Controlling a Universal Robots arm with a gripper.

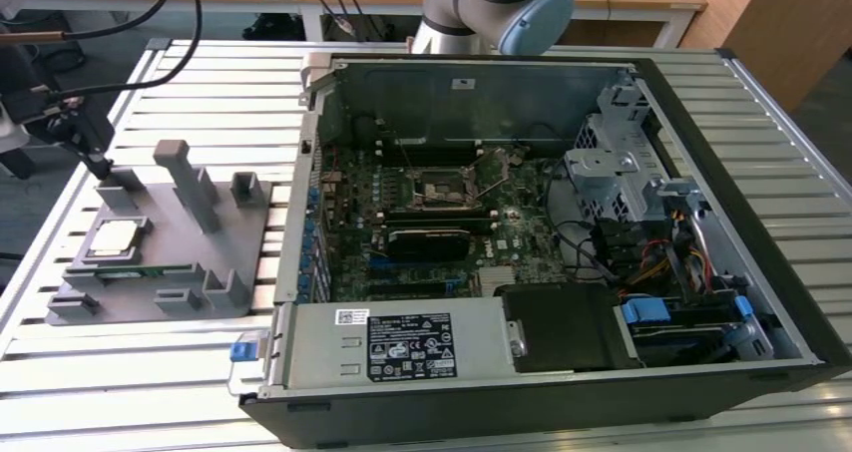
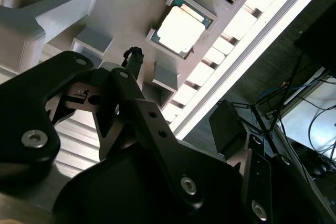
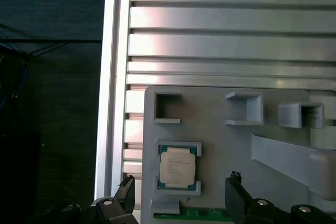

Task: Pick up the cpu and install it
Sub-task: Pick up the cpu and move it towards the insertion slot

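Observation:
The cpu, a small silvery square chip with a pale edge, lies flat in a recess of the grey fixture plate. In the exterior view the cpu sits on that plate at the exterior view's left, outside the computer case. My gripper hangs just above the plate's far corner. In the first wrist view the gripper is open, its two black fingertips standing wide on either side of the chip and holding nothing. One fingertip points toward the cpu.
An open computer case fills the middle and the exterior view's right, with the green motherboard and its black socket inside. Grey posts rise from the fixture plate. A thin green memory stick lies beside the cpu. Cables hang above the gripper.

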